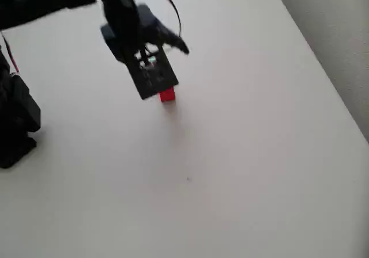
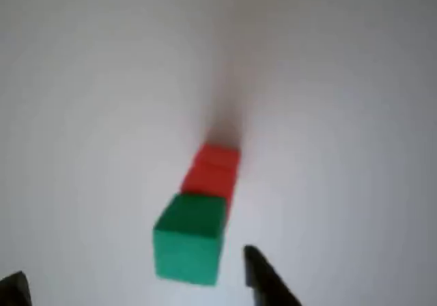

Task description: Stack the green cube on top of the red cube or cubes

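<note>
Wrist view, nearest first: two dark fingertips of the hand sit at the bottom edge, one at each side, w/ a wide gap between them. Hand is spread wide & holds nothing.

Just ahead of the tips, in that gap but nearer the right-hand tip: green cube. Clear space shows btwn it and both tips, so no contact w/ the fingers. It overlaps the near end of the red block, which runs on away from the hand. A faint line crosses the red, so it could be two cubes stacked, but the pic is too soft to be sure. Green looks to be sitting on top of the red, seen steeply from above; can't rule out from this angle that it's only in front.

Beyond the red: its soft shadow, then bare white counter.

Overhead view: the hand hangs right over the spot, black body covering most of it. A sliver of green cube peeks through the frame; red block pokes out just past the lower edge of the hand. Rest of the counter bare.

Progress, my read: stack looks made & green let go, so the main job seems done. Left: lift the hand straight off w/o clipping the green, confirm it sits square.
</note>
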